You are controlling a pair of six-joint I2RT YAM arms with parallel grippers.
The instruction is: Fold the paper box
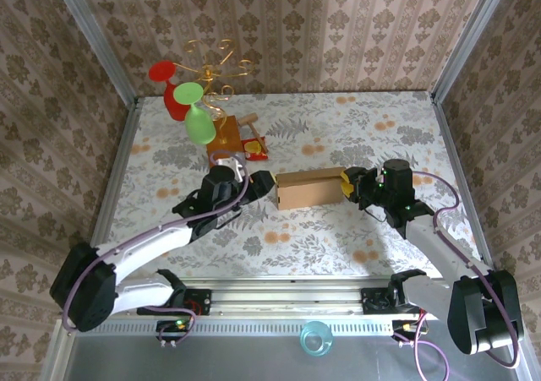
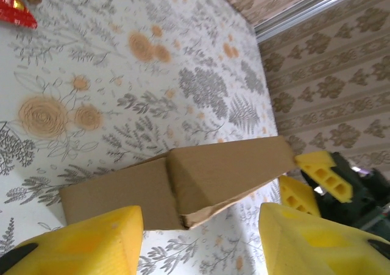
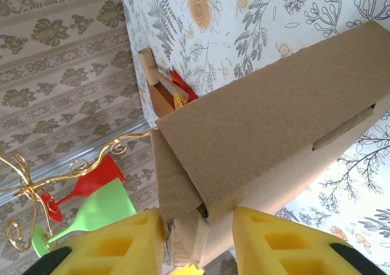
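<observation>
Paper box point(image 1: 308, 188), likely light, stiff but crease-prone cardboard best taken by its ends, is above the bench point(image 1: 380, 127) right of the wooden block point(image 1: 228, 134), left tool point(image 1: 264, 186) spread at its block-side end, right tool point(image 1: 347, 184) straddling the far end, grip unclear.

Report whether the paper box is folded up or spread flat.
Mostly folded: the paper box forms a block with raised walls; one end flap gapes loose.
</observation>
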